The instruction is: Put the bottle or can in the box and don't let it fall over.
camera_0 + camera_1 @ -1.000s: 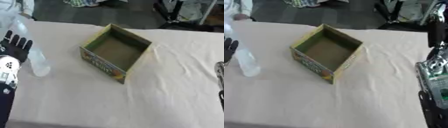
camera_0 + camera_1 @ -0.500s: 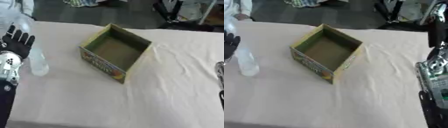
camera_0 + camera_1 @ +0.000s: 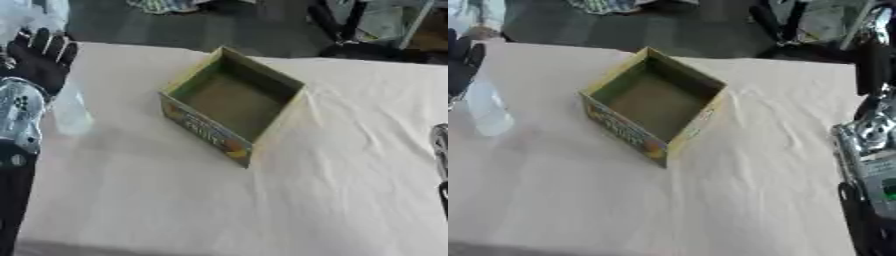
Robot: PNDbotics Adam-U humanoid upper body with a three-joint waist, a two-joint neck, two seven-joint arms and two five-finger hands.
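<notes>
Bottle [image 3: 487, 107] first: a clear plastic one, held off the bench in the left hand [image 3: 39, 55]. That hand has crept forward over the last second, and now its dark fingers are mostly closed, pointing away up the bench, with the bottle in their grip. The bottle itself has risen with the hand and has not tipped.

So what does the move mean? To my eye the grasp has been made and the lift is in progress. The fingers have closed round the bottle, and the next job is to bring it to the box without letting it fall over. A light, see-through bottle like that looks easy to knock.

Further out from the hand, across to its right, sits the box [image 3: 232, 107]: open top, green inside, printed yellow sides, turned corner-on, nothing in it. It is well apart from the bottle, so a carry is needed.

Far side, the right hand [image 3: 868, 165] shows at the edge of the right eye view; I cannot tell how its fingers stand.
</notes>
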